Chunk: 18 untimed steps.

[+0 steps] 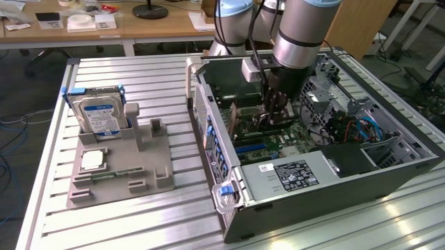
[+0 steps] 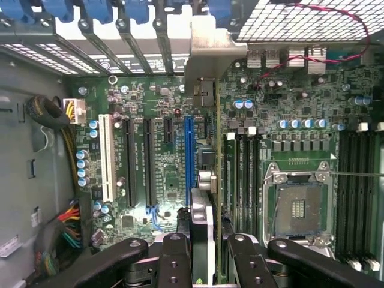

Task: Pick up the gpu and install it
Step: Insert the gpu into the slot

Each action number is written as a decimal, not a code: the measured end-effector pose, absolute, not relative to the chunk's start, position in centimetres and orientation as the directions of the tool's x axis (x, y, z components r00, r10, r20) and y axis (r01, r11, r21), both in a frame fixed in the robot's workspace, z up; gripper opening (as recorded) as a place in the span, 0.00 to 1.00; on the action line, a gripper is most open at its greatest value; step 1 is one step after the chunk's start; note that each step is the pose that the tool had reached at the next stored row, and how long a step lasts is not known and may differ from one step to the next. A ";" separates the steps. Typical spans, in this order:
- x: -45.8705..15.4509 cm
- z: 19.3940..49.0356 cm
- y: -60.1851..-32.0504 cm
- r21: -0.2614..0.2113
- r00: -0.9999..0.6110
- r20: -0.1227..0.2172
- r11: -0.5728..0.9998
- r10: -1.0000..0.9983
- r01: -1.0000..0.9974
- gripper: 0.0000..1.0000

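The gpu [image 2: 211, 174] is seen edge-on in the wrist view, a thin card with its silvery metal bracket [image 2: 211, 57] against the slotted rear wall of the open computer case [image 1: 208, 130]. My gripper [image 2: 210, 258] is shut on the card's near end, one black finger on each side. The card stands upright over the motherboard [image 2: 162, 180], just beside a long blue expansion slot [image 2: 189, 156]; I cannot tell whether it is seated. In the exterior view my gripper [image 1: 273, 115] reaches down into the case with the gpu [image 1: 256, 121] under it.
A grey fixture [image 1: 149, 156] at the exterior view's left holds a silver hard drive [image 1: 101, 117], a processor chip [image 1: 94, 160] and a memory stick [image 1: 108, 174]. Inside the case are the power supply [image 1: 292, 174], an open processor socket [image 2: 297, 207], memory slots [image 2: 243, 174] and cable bundles [image 2: 66, 228].
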<state>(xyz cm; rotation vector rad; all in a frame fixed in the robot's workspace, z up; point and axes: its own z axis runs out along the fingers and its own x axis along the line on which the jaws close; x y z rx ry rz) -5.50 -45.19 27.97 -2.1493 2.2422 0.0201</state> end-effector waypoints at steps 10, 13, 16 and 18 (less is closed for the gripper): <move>-6.0 27.4 -45.4 -0.015 -0.042 -0.035 0.042 -0.999 -0.999 0.28; -6.1 27.3 -45.6 -0.015 -0.042 -0.035 0.043 -0.999 -0.999 0.28; -6.4 27.2 -45.7 -0.015 -0.042 -0.035 0.043 -0.999 -0.999 0.28; -6.4 27.1 -45.7 -0.015 -0.042 -0.035 0.042 -0.999 -0.999 0.28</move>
